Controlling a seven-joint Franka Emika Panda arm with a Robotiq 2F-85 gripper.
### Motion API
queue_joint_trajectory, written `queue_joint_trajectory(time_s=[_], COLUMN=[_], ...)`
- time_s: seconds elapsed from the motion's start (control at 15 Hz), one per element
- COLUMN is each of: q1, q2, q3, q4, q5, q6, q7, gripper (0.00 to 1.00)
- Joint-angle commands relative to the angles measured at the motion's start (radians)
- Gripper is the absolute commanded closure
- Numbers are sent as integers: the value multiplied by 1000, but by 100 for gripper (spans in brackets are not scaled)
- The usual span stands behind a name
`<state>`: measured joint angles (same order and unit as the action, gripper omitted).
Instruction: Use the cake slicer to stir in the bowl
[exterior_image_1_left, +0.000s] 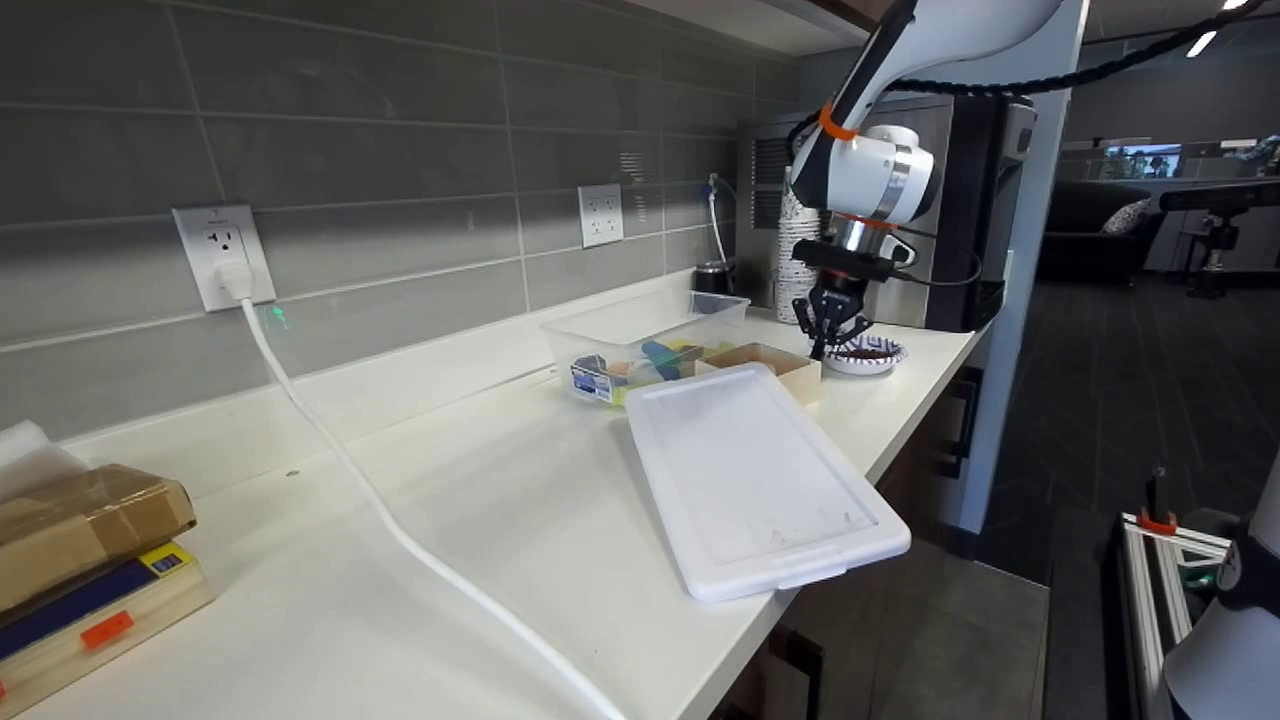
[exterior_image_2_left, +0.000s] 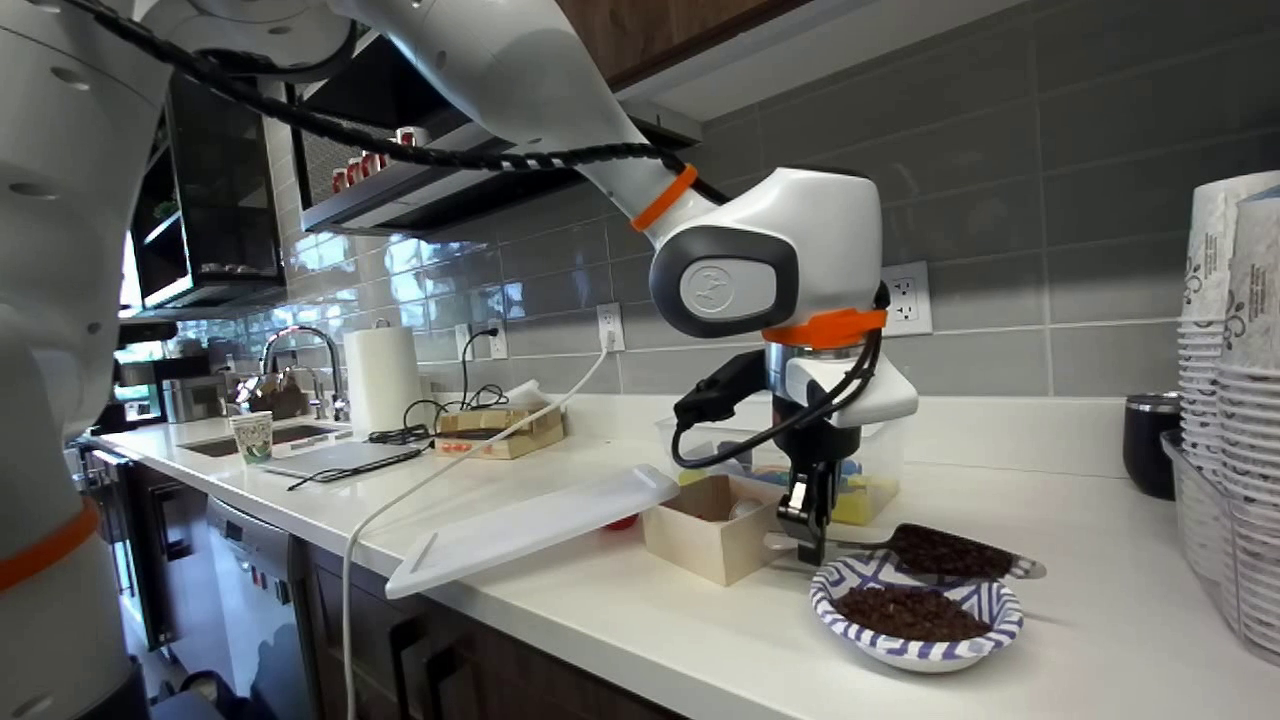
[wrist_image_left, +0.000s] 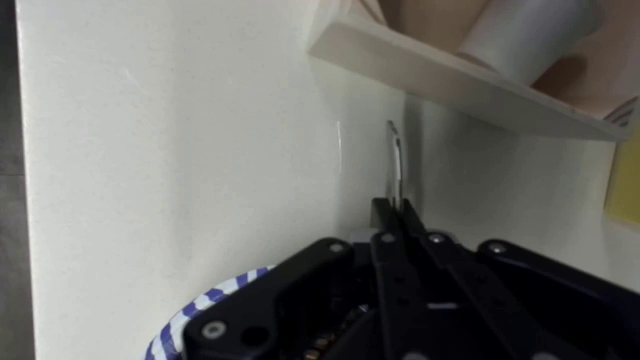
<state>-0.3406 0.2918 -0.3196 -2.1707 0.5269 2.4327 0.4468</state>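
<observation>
Beside the bowl (exterior_image_2_left: 925, 652), the hand (exterior_image_2_left: 811, 549) grips a near-level cake slicer (exterior_image_2_left: 950, 552), handle (wrist_image_left: 398, 165) toward the box (exterior_image_2_left: 695, 546).

Soft light on the worktop (exterior_image_1_left: 480, 500)
Tiles (exterior_image_2_left: 405, 285) glare in an exterior view; wrist view dimmer, soft shadow beside the box (wrist_image_left: 465, 87).

bowl (wrist_image_left: 202, 303) partly behind hand (wrist_image_left: 396, 206) in wrist view
</observation>
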Motion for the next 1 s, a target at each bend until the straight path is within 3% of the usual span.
queue_joint_trajectory(time_s=[0.0,0.47,0.93], q1=[-4,9,-22], q2=[-56,-218,-465], q3=[10,10,-46], q4=[-13,-64,-126], q5=[13,-5,122], q6=[-5,-47,-388], q7=[-21,-51,-266], gripper=[99,99,99])
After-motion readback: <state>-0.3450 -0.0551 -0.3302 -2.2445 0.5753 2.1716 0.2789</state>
